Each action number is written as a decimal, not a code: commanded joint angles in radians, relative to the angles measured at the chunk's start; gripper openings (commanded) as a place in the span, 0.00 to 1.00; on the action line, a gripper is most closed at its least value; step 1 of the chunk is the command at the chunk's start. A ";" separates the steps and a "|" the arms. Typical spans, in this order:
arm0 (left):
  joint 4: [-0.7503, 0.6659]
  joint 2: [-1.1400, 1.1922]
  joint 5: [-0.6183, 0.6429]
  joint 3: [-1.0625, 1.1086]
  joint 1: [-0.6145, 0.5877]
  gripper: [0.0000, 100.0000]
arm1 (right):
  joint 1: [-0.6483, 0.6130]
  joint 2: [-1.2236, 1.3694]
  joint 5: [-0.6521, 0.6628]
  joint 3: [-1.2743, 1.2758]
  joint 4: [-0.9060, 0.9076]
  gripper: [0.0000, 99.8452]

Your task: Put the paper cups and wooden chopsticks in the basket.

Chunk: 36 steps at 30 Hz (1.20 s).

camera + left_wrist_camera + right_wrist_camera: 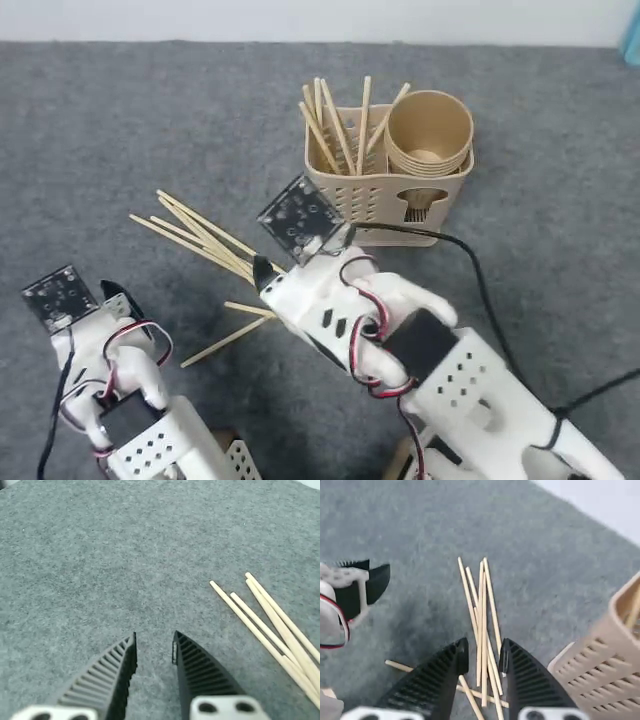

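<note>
Right gripper (pixel 483 651) hung with its jaws apart, and the loose chopsticks (pixel 482 610) ran up between its two black fingers (pixel 440 675). I could not tell whether either finger touched the wood. Behind it the right arm (pixel 400 340) was stretched forward to the middle of the carpet (pixel 100 555), wrist tipped down, just short of the basket (pixel 385 195).

Left gripper (pixel 154 642) also had its jaws apart, low over bare carpet, with the chopstick ends off to one side. The left arm (pixel 120 390) sat folded back at the near edge, well apart from the basket.

On the carpet I counted about five chopsticks in the bundle and two more lying apart, nearer the arms. About six stood in one compartment of the basket. The cups (pixel 430 125) were nested in a single stack in the other compartment. Several rims showed, but I could not count them exactly.
</note>
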 commanded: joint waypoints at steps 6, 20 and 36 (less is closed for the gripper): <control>-0.160 0.440 -0.006 -0.148 -0.058 0.11 | -0.013 0.286 0.014 -0.018 -0.077 0.11; -0.385 1.350 0.229 -0.562 -0.190 0.11 | -0.028 0.839 0.017 -0.358 -0.194 0.11; -0.387 1.433 0.379 -0.631 -0.222 0.11 | -0.001 1.435 0.021 -0.890 -0.193 0.10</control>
